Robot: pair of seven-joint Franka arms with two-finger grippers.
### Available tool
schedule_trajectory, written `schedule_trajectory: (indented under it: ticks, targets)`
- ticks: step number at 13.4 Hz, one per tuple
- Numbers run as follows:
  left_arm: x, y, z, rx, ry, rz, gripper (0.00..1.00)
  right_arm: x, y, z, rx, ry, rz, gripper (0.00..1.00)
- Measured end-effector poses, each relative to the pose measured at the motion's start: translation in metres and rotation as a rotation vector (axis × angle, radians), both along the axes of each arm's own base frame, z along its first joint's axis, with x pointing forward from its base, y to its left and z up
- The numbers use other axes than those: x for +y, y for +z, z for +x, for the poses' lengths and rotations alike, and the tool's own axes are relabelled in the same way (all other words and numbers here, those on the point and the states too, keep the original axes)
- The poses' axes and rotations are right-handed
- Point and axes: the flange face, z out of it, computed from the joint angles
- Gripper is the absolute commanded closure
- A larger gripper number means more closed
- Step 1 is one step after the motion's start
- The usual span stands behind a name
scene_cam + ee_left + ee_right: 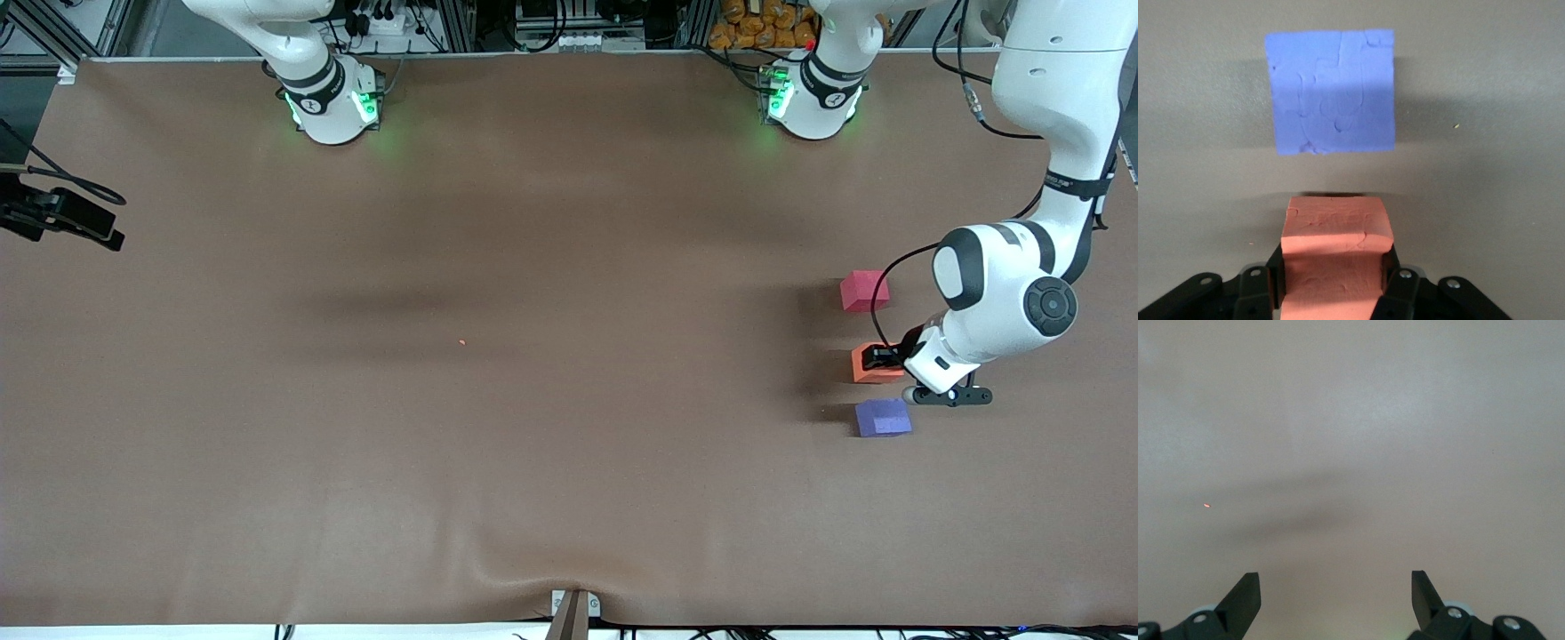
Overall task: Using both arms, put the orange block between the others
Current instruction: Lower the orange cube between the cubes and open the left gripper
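Brown cloth covers the whole desk (498,400), and all three blocks sit in a short row at the left arm's end. My left gripper (883,358) is clenched on the orange block (869,366), squeezing its two sides. That block is right in the gap, with the red block (863,291) on one side of the gripper and the purple block (883,418) on the other, closer one.

I think this is the letting-go step. To do it well, I should make sure the orange block rests flat on the cloth, then open slowly and lift straight up so I don't bump the purple block.

It is a cube, so it has no long side. Its faces look lined up with the purple block's faces, not twisted.

My right gripper (1336,597) waits wide open over bare cloth, holding nothing.
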Motion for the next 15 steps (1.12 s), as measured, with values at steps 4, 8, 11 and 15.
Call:
schedule_trajectory:
  ticks: [4,8,11,15]
  targets:
    - [0.0000,-0.0081,-0.0067,0.019,0.000,-0.001,1.00,-0.0017,0.0000,-0.0001,0.000,-0.003,0.000,0.00]
    - [0.0029,-0.0111,-0.0098,0.026,0.008,-0.003,0.97,-0.0016,0.0000,-0.0001,0.000,-0.003,0.000,0.00]
    - [0.0085,-0.0113,-0.0102,0.027,0.018,-0.004,0.00,-0.0013,0.0000,-0.0001,0.000,-0.002,0.000,0.00]
    - [0.0069,-0.0097,-0.0082,0.020,0.054,-0.002,0.00,-0.0004,0.0000,-0.0001,0.000,-0.001,0.000,0.00]
